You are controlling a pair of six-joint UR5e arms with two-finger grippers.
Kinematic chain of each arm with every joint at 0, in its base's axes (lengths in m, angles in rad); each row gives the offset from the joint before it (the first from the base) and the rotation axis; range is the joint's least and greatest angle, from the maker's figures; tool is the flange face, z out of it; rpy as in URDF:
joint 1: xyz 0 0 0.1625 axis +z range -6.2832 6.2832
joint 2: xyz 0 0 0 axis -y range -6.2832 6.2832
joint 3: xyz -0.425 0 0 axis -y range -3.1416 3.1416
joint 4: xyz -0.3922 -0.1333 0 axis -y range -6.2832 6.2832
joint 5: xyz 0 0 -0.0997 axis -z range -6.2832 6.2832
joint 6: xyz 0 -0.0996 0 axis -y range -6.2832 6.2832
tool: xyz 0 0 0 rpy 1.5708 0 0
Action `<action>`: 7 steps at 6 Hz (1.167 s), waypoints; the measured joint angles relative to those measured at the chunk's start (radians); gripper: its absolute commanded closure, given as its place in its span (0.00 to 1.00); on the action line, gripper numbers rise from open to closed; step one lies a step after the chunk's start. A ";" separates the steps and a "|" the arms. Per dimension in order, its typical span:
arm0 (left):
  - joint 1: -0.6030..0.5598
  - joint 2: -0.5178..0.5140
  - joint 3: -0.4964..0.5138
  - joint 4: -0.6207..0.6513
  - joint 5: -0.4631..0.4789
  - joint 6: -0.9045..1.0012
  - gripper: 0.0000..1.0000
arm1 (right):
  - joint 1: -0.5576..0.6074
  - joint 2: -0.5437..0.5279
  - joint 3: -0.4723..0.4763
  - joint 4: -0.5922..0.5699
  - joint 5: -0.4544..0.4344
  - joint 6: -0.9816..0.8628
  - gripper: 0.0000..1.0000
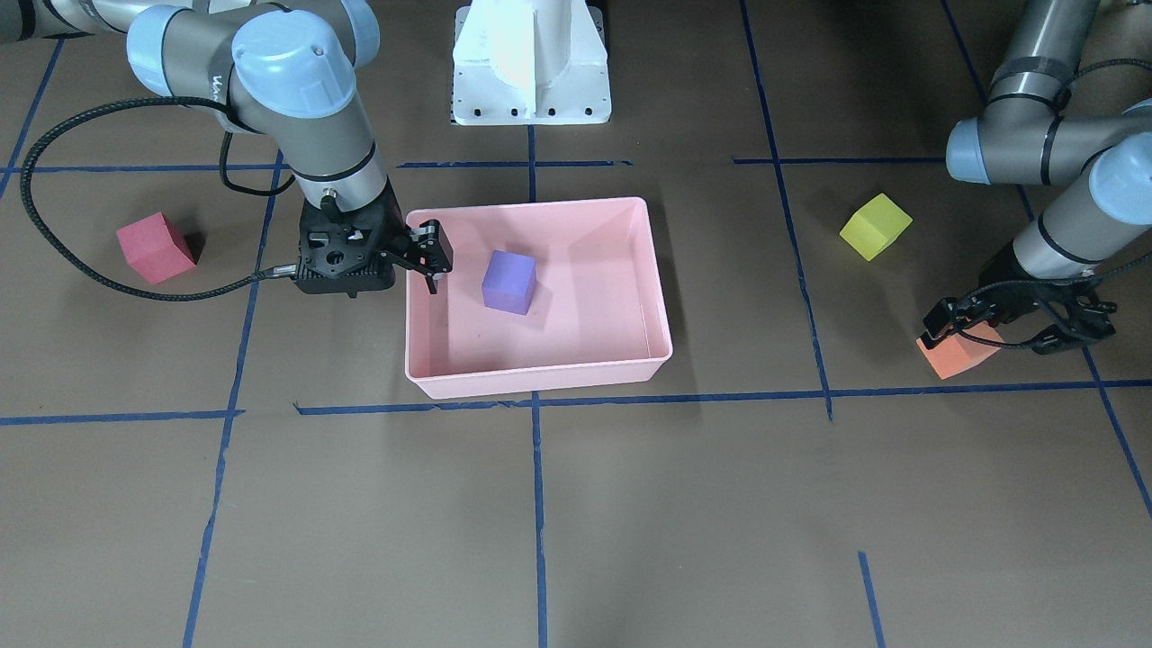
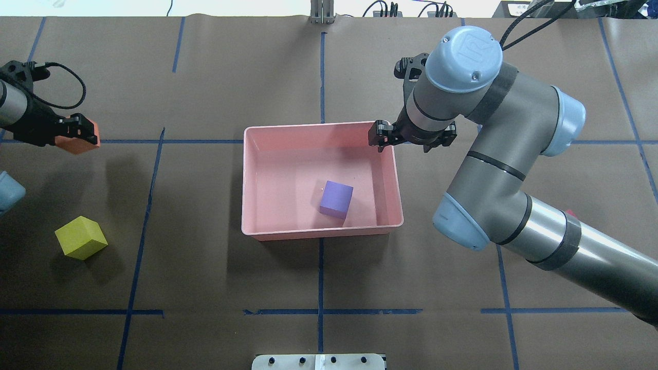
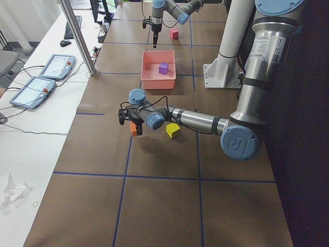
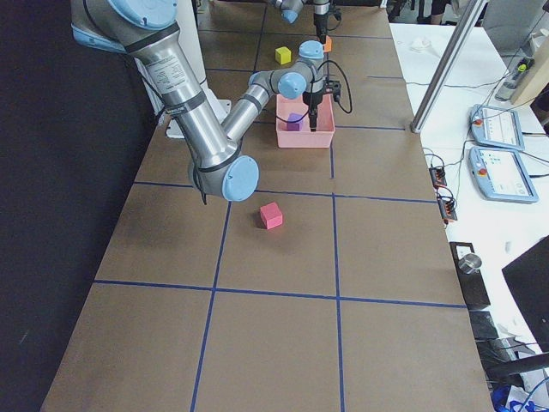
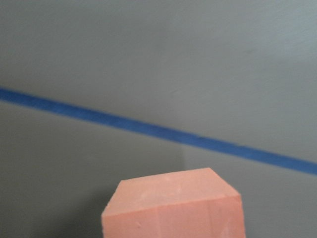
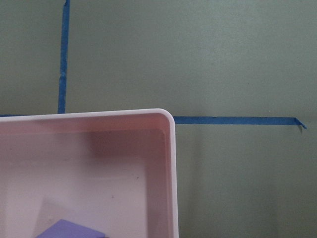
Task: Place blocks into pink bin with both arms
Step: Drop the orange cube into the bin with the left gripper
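Note:
The pink bin (image 1: 540, 382) stands mid-table with the purple block (image 1: 508, 282) lying in it. My right gripper (image 1: 373, 263) is open and empty, hanging over the bin's corner on the robot's right, far from the base; one finger (image 1: 435, 256) is above the rim. My left gripper (image 1: 981, 328) is shut on the orange block (image 1: 958, 355), low over the table; the block fills the bottom of the left wrist view (image 5: 173, 206). The yellow-green block (image 1: 875, 226) lies near the left arm. The red-pink block (image 1: 155, 247) lies beside the right arm.
The white pedestal (image 1: 531, 63) stands at the robot's base behind the bin. Blue tape lines (image 1: 537, 504) grid the brown table. A side table with tablets (image 3: 54, 67) runs along the operators' edge.

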 measured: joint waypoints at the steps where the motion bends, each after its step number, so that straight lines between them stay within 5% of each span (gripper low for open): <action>1: 0.022 -0.054 -0.052 0.004 0.045 -0.002 0.53 | 0.015 -0.050 0.041 0.002 0.004 -0.058 0.00; 5: 0.262 -0.346 -0.099 0.147 0.147 -0.053 0.53 | 0.147 -0.302 0.203 0.009 0.095 -0.334 0.00; 6: 0.333 -0.432 -0.095 0.241 0.209 -0.090 0.01 | 0.174 -0.371 0.219 0.050 0.112 -0.399 0.00; 7: 0.386 -0.490 -0.093 0.317 0.280 -0.119 0.00 | 0.187 -0.466 0.224 0.158 0.123 -0.435 0.00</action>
